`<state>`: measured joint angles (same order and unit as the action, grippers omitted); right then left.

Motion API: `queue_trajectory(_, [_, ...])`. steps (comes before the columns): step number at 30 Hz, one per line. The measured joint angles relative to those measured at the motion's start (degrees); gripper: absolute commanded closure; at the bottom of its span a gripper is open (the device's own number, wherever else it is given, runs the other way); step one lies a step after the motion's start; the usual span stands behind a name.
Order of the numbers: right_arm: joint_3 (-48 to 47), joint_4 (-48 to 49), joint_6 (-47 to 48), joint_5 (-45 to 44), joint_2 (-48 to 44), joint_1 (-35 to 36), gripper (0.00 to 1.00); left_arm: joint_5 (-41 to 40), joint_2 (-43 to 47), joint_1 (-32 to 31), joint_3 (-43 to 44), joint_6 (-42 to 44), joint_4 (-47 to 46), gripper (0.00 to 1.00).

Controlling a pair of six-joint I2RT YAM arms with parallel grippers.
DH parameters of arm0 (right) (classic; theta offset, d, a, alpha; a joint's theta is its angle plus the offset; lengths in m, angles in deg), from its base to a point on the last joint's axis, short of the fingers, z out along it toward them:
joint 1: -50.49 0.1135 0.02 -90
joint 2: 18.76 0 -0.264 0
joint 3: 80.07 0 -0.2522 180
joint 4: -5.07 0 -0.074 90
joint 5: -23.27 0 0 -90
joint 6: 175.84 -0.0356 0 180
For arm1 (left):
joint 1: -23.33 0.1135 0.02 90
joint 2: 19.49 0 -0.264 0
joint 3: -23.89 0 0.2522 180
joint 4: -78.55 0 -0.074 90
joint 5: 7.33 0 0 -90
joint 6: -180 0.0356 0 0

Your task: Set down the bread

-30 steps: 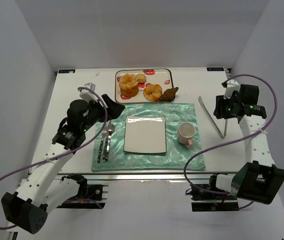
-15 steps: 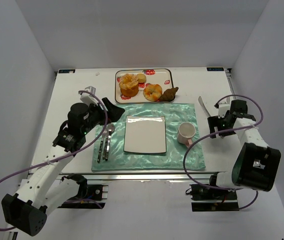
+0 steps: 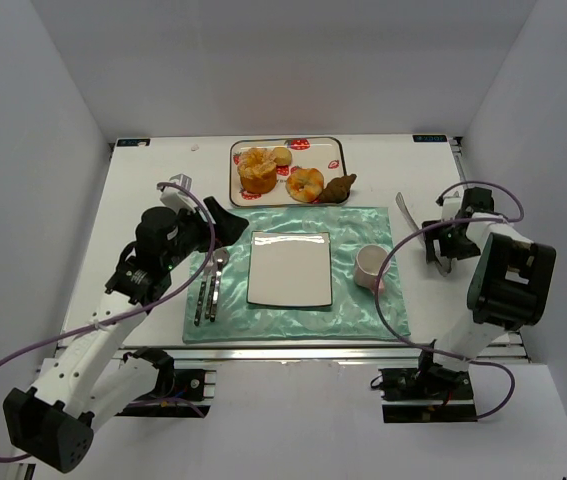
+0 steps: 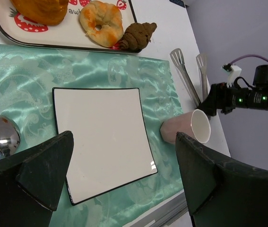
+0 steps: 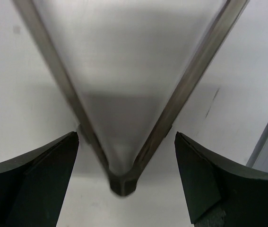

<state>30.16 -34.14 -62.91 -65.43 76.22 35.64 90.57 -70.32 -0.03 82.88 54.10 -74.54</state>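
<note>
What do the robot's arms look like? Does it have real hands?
No real hands. The left arm and the right arm are made of white tubes joined by chunky black joints. A thin purple cable loops along each one. The left gripper and the right gripper each have two black, wedge-shaped fingers. Tiny green lights glow on the right arm.

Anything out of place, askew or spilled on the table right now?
One thing: the dark brown horn-shaped pastry straddles the rim of the strawberry-print tray at its near right corner, partly off it, while the other breads lie inside. Nothing looks spilled or damaged.
</note>
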Motion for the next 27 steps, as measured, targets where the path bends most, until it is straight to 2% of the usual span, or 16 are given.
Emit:
queue_trajectory(8, [-13.8, 0.8, -1.5, 4.6, 12.0, -0.1, 0.14, 0.0, -3.8, 0.0, 0.7, 0.1, 0.3, 0.02])
queue_trajectory(16, [-16.2, 2.2, -1.4, 6.2, 14.9, -0.1, 0.16, 0.0, -4.9, 0.0, 1.6, -0.1, 0.2, 0.02])
queue_trajectory(20, [-15.5, 4.4, -0.8, 6.5, 15.0, -0.1, 0.26, 0.0, -4.9, 0.0, 1.9, -0.1, 0.4, 0.02])
queue_trajectory(21, [-15.0, 5.3, -0.5, 6.8, 14.8, -0.1, 0.32, 0.0, -4.9, 0.0, 2.1, -0.1, 0.4, 0.02])
queue_trajectory(25, [-12.3, 9.1, -0.2, 8.4, 13.5, -0.1, 0.45, 0.0, -4.8, 0.0, 2.9, -0.1, 0.5, 0.02])
queue_trajectory(27, [-10.9, 10.6, -0.1, 8.9, 12.7, -0.1, 0.56, 0.0, -4.5, 0.0, 2.9, -0.1, 0.7, 0.02])
